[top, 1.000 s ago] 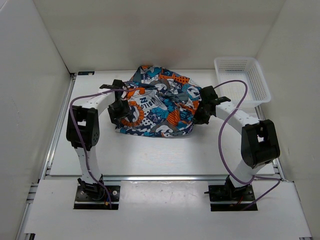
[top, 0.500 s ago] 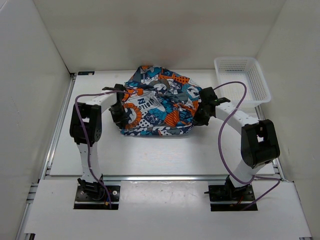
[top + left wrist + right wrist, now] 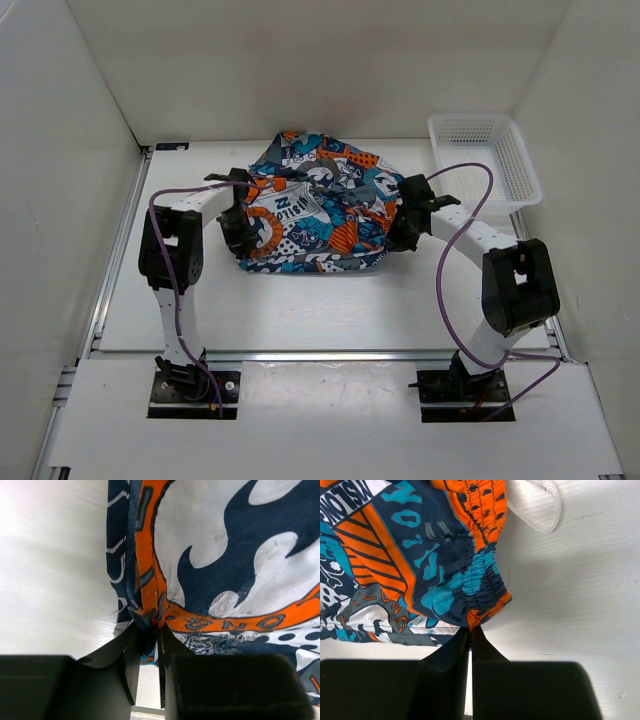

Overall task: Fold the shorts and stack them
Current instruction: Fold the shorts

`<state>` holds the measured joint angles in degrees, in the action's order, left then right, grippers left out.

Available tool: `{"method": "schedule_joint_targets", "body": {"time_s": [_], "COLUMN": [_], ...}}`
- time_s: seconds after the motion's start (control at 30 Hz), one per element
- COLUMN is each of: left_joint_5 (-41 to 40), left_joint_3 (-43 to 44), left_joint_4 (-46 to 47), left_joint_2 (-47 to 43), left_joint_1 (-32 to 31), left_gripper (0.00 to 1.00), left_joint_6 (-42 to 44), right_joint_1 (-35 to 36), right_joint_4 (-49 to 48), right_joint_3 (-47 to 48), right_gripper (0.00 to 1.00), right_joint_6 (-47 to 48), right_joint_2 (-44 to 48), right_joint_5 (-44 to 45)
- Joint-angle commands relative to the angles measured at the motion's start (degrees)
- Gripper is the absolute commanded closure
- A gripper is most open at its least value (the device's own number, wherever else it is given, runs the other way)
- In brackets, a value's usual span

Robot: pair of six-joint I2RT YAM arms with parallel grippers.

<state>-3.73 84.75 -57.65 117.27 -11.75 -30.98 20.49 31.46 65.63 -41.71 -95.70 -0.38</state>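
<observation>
The shorts (image 3: 315, 215) lay in a heap on the table (image 3: 300, 310), toward its far side and roughly midway between the two arms. The left gripper (image 3: 161, 630) met the heap's left edge, and the right gripper (image 3: 470, 629) its right edge. The basket (image 3: 485, 160) stood in the table's far right corner, behind the right arm and apart from the shorts.

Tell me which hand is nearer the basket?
The right hand, gripping the shorts' side by the basket; the left hand grips the opposite side, far from it.
</observation>
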Motion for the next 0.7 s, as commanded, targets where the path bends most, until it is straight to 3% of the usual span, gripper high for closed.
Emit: {"method": "schedule_joint_targets", "body": {"time_s": [0.0, 0.13, 0.2, 0.33, 0.37, 0.5, 0.57, 0.63, 0.67], "left_joint_5": [-2.07, -2.07, -2.07, -0.94, -0.93, -0.40, -0.40, -1.19, -2.41], "left_joint_3": [-0.38, -0.90, -0.90, -1.42, -1.43, -2.57, -2.57, -2.57, -3.09], "left_joint_4": [-0.80, -0.80, -0.80, -0.80, -0.80, 0.25, 0.26, 0.26, 0.26], "left_joint_2": [-6.17, -8.37, -8.90, -8.38, -8.38, -8.38, -8.38, -8.38, -8.38], "left_joint_1": [0.06, 0.06, 0.06, 0.06, 0.06, 0.06, 0.06, 0.06, 0.06], "left_gripper": [0.68, 0.66, 0.59, 0.59, 0.61, 0.87, 0.90, 0.77, 0.57], "left_joint_6": [-1.36, -2.50, -2.50, -2.50, -2.50, -2.50, -2.50, -2.50, -3.03], "right_joint_1": [0.16, 0.16, 0.16, 0.16, 0.16, 0.16, 0.16, 0.16, 0.16], "right_joint_4": [-0.53, -0.53, -0.53, -0.53, -0.53, -0.53, -0.53, -0.53, -0.53], "right_joint_3": [-0.85, -0.85, -0.85, -0.85, -0.85, -0.85, -0.85, -0.85, -0.85], "right_gripper": [1.00, 1.00, 1.00, 1.00, 1.00, 1.00, 1.00, 1.00, 1.00], "right_joint_6": [0.66, 0.67, 0.67, 0.67, 0.67, 0.67, 0.67, 0.67, 0.67], "right_joint_2": [0.78, 0.78, 0.78, 0.78, 0.78, 1.30, 1.31, 1.31, 1.31], "right_joint_5": [0.56, 0.56, 0.56, 0.56, 0.56, 0.56, 0.56, 0.56, 0.56]}}
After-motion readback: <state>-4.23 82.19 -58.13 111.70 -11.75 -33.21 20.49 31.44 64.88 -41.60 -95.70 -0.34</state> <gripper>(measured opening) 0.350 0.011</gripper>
